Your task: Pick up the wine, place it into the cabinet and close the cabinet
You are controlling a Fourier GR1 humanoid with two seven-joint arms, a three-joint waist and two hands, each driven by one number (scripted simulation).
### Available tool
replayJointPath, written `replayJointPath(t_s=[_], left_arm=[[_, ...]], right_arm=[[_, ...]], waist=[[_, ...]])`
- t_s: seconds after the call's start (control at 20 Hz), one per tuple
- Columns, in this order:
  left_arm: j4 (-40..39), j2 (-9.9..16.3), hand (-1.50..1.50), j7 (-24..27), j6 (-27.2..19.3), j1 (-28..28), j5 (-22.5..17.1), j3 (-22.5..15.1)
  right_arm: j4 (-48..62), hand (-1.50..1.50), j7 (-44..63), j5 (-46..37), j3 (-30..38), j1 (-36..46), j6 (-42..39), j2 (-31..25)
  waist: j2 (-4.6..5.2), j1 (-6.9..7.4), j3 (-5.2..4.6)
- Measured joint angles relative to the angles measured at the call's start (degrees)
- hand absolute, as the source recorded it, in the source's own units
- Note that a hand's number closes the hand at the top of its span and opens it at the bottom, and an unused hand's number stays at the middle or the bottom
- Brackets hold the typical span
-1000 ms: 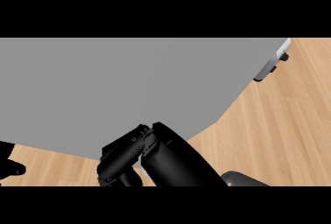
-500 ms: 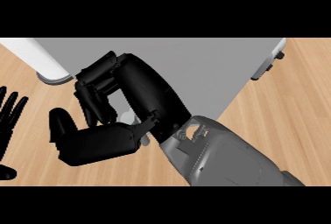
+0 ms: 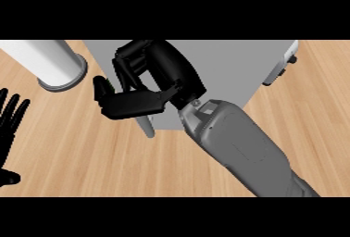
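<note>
At the far left edge we note the left robot hand (image 3: 9, 125), matte black, fingers straight and pointing up, resting over the surface (image 3: 82, 152), which is pale wood with a fine straight grain.

Next, upper left, a white cylinder (image 3: 51, 62) with a wider rounded grey-white base, smooth and glossy, standing on the wood; its top is cut off by the view's edge. We cannot tell whether this is the wine, since no label, neck or cork shows.

Centre: the right robot hand (image 3: 137, 99), black and boxy, with fingers curled; we see nothing held inside them. It lies over the left edge of a flat, plain grey panel (image 3: 226, 65), probably the cabinet, and hides part of that edge. A slim grey strip (image 3: 147, 127) shows just below the hand, likely a handle, though hard to make out.

The grey forearm (image 3: 239, 148), smooth with panel seams, runs toward the lower right.

Far right: a small white fitting (image 3: 284, 67) at the panel's corner, unclear.
</note>
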State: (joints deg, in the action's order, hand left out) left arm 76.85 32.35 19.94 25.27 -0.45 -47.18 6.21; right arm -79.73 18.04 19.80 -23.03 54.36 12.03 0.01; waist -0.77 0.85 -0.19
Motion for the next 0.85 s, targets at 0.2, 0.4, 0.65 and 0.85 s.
replayJointPath(t_s=[0.2, 0.4, 0.65, 0.85], left_arm=[[0.4, 0.1, -1.5, -1.2, 0.4, 0.3, -0.5, 0.6], [-0.5, -0.3, -1.5, -0.8, 1.4, 0.1, -0.1, 0.8], [0.4, -0.6, -1.5, -1.1, 1.4, -0.1, 0.2, 0.7], [0.7, -0.8, -1.5, -1.3, 2.3, -0.1, 0.0, 0.5]], right_arm=[[2.7, 1.5, -3.3, -0.1, 1.1, 0.0, -3.9, -0.3], [4.5, 1.5, -6.1, 0.3, 1.8, 0.0, -7.8, -1.0], [6.2, 1.5, -9.4, -0.5, 2.2, -0.2, -10.2, -1.6], [6.9, 1.5, -11.3, -1.1, 2.2, -0.5, -11.3, -1.8]], waist=[[-0.68, 0.25, -0.1], [-1.09, 0.49, -0.35], [-1.5, 0.85, -0.46], [-1.78, 1.0, -0.53]])
